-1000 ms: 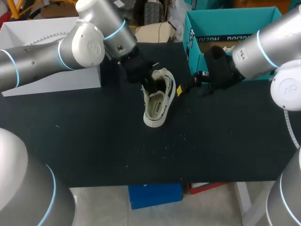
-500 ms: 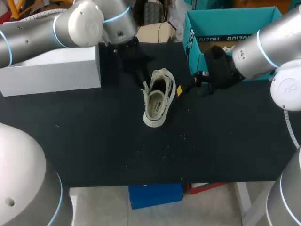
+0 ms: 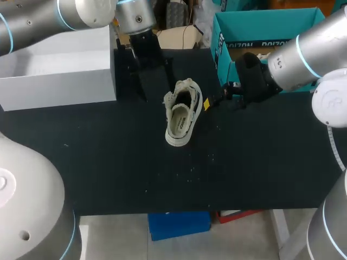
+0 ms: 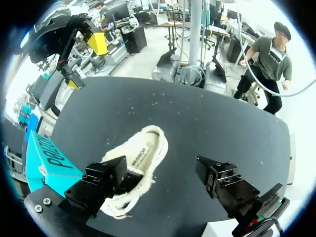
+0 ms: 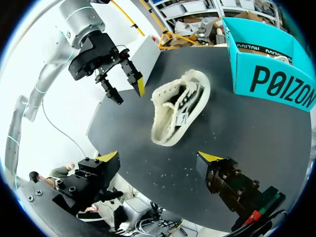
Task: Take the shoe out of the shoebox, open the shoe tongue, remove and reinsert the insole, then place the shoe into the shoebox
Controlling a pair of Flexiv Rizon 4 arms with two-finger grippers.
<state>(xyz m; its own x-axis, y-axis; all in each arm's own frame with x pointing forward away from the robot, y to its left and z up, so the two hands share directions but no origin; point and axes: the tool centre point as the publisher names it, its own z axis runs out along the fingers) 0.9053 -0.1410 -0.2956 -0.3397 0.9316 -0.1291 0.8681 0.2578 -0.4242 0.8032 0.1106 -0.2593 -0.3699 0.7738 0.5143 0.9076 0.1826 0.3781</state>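
Black tabletop (image 3: 108, 162) is bearing one cream shoe (image 3: 182, 114), lying outside the teal shoebox (image 3: 260, 32). Left gripper (image 5: 129, 94) is hanging wide open beside the shoe, holding nothing. Right gripper (image 5: 160, 157) is hovering nearby, likewise spread and empty.

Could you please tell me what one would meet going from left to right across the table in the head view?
white box → left gripper → shoe → teal shoebox
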